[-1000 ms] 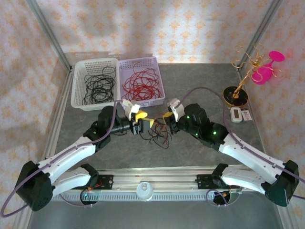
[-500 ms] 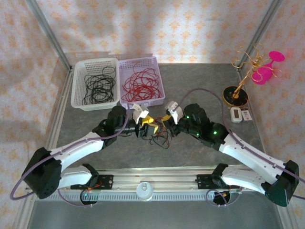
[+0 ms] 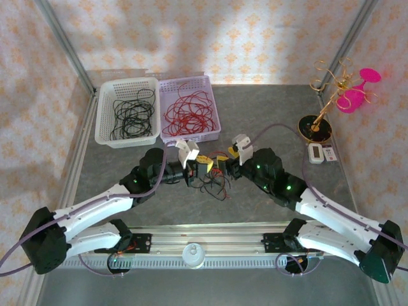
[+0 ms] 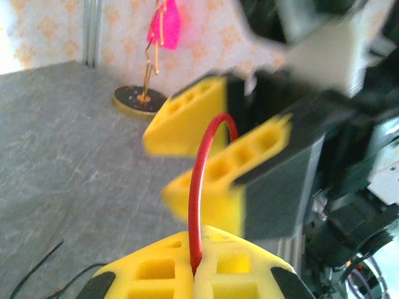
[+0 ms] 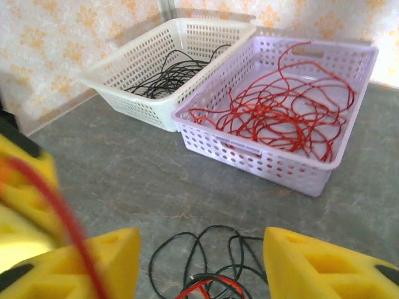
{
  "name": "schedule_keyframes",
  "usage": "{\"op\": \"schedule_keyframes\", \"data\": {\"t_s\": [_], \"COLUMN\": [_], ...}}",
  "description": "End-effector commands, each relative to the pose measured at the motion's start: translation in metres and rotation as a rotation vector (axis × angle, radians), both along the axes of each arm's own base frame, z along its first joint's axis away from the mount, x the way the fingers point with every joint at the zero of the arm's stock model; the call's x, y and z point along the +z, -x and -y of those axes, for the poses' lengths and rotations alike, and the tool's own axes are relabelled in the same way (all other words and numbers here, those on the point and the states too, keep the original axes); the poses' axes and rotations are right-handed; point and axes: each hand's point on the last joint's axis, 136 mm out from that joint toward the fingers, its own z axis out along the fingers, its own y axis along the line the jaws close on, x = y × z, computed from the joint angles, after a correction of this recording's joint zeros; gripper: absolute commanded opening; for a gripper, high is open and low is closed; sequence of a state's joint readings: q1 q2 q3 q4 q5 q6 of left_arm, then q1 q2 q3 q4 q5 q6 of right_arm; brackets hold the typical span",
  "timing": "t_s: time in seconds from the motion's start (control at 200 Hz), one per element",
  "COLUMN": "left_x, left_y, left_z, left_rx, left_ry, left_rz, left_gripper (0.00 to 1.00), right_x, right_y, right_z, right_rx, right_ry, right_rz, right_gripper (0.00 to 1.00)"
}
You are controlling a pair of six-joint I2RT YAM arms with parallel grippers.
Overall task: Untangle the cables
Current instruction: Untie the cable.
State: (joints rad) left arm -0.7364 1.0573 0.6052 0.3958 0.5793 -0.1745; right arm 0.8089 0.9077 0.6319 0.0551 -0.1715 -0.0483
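The left gripper (image 4: 194,277) is pinching its yellow fingers shut on a red cable (image 4: 198,187), which is arching up out of the tips. Facing it closely, the right gripper (image 5: 199,261) is standing with its fingers (image 5: 324,265) wide apart, gripping nothing. Beneath them a tangle of black and red cables (image 3: 213,182) is lying on the table (image 3: 268,115). Behind, a white basket (image 5: 143,103) is holding black cables (image 5: 165,71), and the lilac basket (image 5: 268,159) touching it is holding red cables (image 5: 280,106).
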Motion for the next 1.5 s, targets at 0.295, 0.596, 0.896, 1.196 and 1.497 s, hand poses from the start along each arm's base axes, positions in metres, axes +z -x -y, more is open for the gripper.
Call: {"op": "schedule_keyframes", "data": {"t_s": [0.295,0.596,0.896,1.196,1.497], "left_x": [0.05,0.08,0.113,0.152,0.19], "left_y": [0.02,0.035,0.044,0.055,0.06], "left_z": [0.015,0.009,-0.004,-0.016,-0.028], "left_rx": [-0.004,-0.005,0.01,0.002,0.019], "left_ry": [0.053,0.097,0.136,0.216,0.264], "left_rz": [0.029,0.016,0.013,0.031,0.071], "left_gripper": [0.0,0.0,0.0,0.0,0.0], "right_x": [-0.007,-0.023,-0.045,-0.071,-0.108], "right_y": [-0.027,-0.04,-0.042,-0.049,-0.047], "right_z": [0.002,0.02,0.022,0.03,0.04], "right_rx": [-0.16,-0.288,-0.303,-0.372,-0.408], "right_ry": [-0.244,-0.253,-0.204,-0.2,-0.211], "right_rz": [0.032,0.055,0.056,0.003,-0.073], "right_gripper": [0.5,0.48,0.47,0.42,0.46]}}
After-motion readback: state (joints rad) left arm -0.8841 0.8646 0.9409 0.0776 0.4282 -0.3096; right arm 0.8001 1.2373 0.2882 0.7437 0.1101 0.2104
